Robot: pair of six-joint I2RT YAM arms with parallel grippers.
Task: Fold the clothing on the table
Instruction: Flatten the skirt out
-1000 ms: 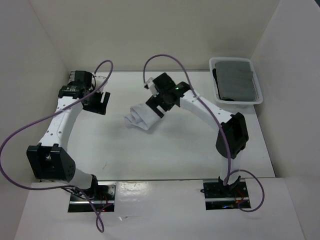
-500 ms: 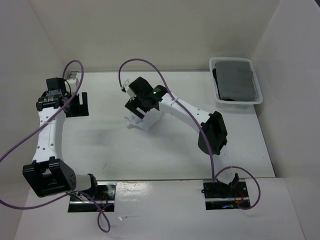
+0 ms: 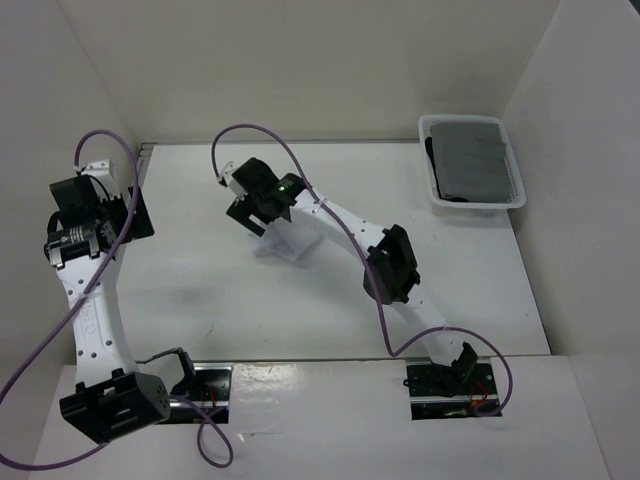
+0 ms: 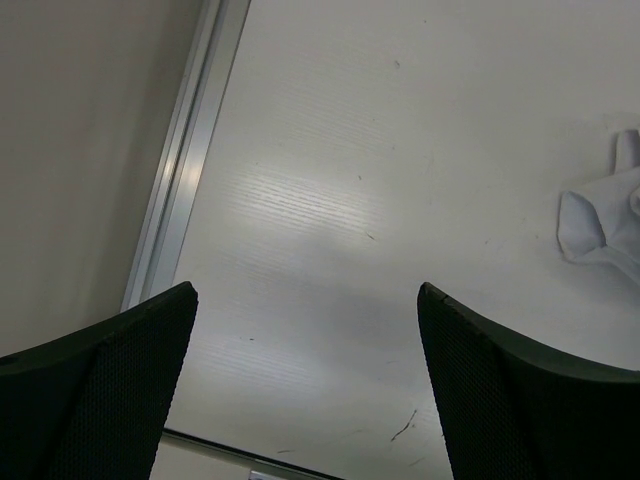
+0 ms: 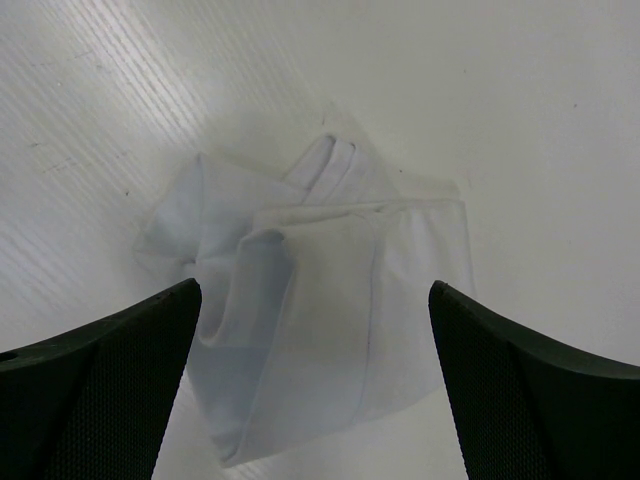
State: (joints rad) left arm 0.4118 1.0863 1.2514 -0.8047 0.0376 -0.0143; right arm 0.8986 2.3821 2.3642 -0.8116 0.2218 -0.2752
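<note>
The clothing (image 3: 292, 238) is a white, crumpled, partly folded piece lying left of the middle of the table (image 3: 200, 290). My right gripper (image 3: 252, 212) hangs over its left end, open. In the right wrist view the clothing (image 5: 330, 300) lies flat below and between the wide-spread fingers of the right gripper (image 5: 315, 285), and nothing is held. My left gripper (image 3: 128, 210) is off at the table's left edge, open and empty. In the left wrist view the left gripper (image 4: 307, 290) looks down on bare table, with a corner of the clothing (image 4: 600, 225) at the far right.
A white basket (image 3: 478, 203) holding a dark grey cloth (image 3: 470, 160) stands at the back right. A metal rail (image 4: 185, 170) runs along the table's left edge beside the wall. White walls enclose the table on three sides.
My left arm has swung left, away from the clothing, to the table's left edge, its jaws spreading a little wider. My right arm has moved left over the clothing, still open.
</note>
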